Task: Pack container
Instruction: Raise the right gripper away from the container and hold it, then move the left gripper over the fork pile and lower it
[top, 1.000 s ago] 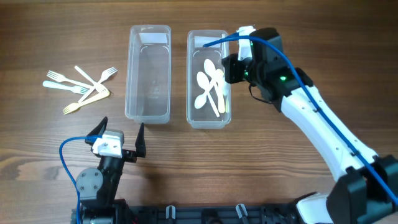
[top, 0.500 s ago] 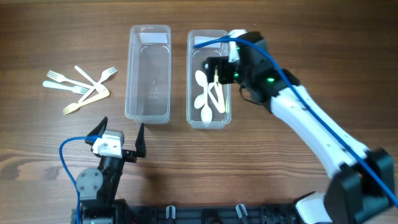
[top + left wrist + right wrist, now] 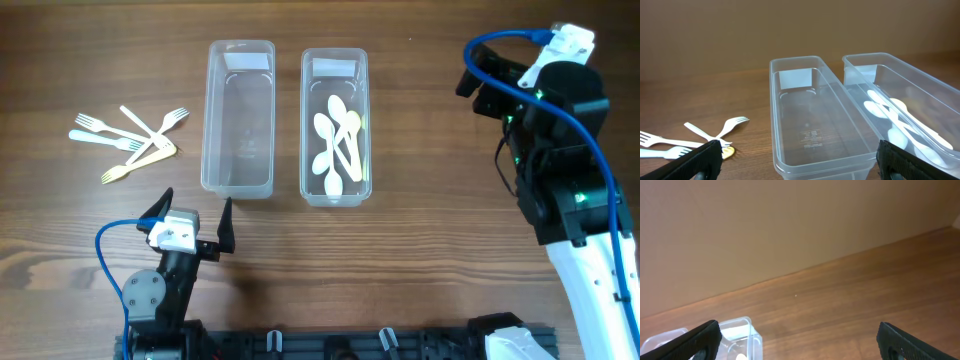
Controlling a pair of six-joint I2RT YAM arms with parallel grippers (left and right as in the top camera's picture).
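Overhead layout: you have two clear tubs standing side by side on the tabletop (image 3: 420,230), long sides parallel with a narrow gap between them.
Right tub (image 3: 334,125): holds a loose pile of spoons (image 3: 337,140), mostly white, one cream-tinted, all lying inside the walls.
Left tub (image 3: 238,118): empty; the left wrist view shows only its bare floor.
Forks (image 3: 130,140): a small crossed heap on the tabletop, well to the left of the left tub, none in either tub. Most are white, one is yellowish.
Left gripper (image 3: 799,152): parked near the front edge, facing both tubs; jaws spread wide, nothing between them.
Right gripper (image 3: 797,332): up and off to the right, well clear of the tubs, looking at bare wood and a tub corner; jaws spread wide, holding nothing.
Done, by your reading: the spoon half looks packed.
Left to do: the forks, presumably into the empty left tub. Call it roughly halfway.
Next reach: the forks lie on the left arm's side, so expect that arm to work.
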